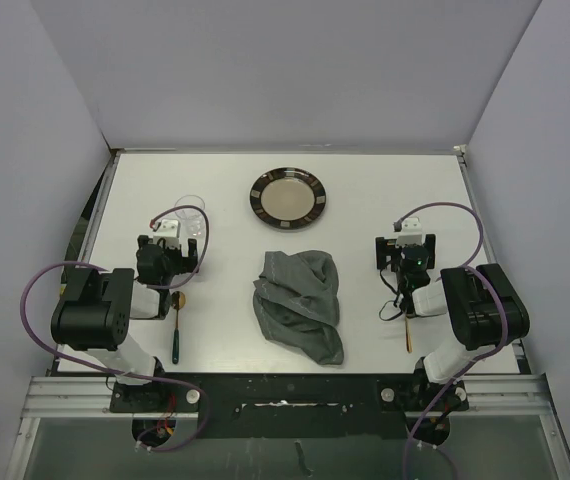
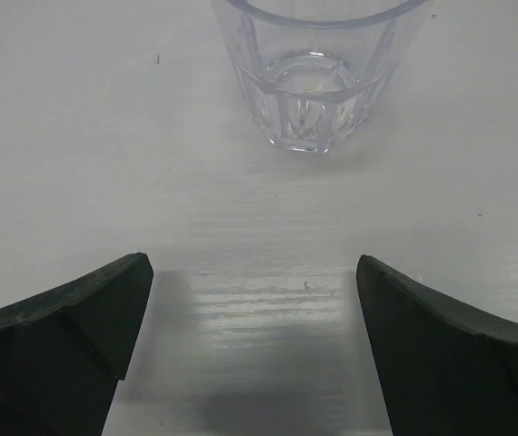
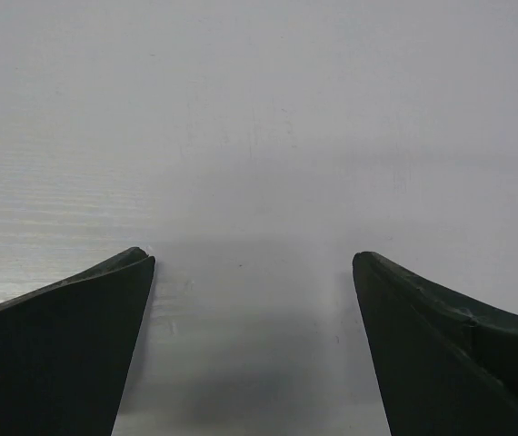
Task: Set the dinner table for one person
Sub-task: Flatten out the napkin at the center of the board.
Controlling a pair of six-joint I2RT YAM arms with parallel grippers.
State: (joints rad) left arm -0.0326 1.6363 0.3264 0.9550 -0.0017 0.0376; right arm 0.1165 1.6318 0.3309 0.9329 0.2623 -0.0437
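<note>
Pincers are gaping wide, empty, left pincer (image 2: 250,272) and right pincer (image 3: 252,263) alike; I'm fearing left clips the glass (image 2: 309,82), toppling it.

Bright even overhead light, soft shadows under both hands, mild tabletop glare.

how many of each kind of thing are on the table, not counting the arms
plate: 1
clear glass: 1
grey cloth placemat: 1
spoon: 1
half-hidden utensil, kind unclear: 1
total: 5
</note>
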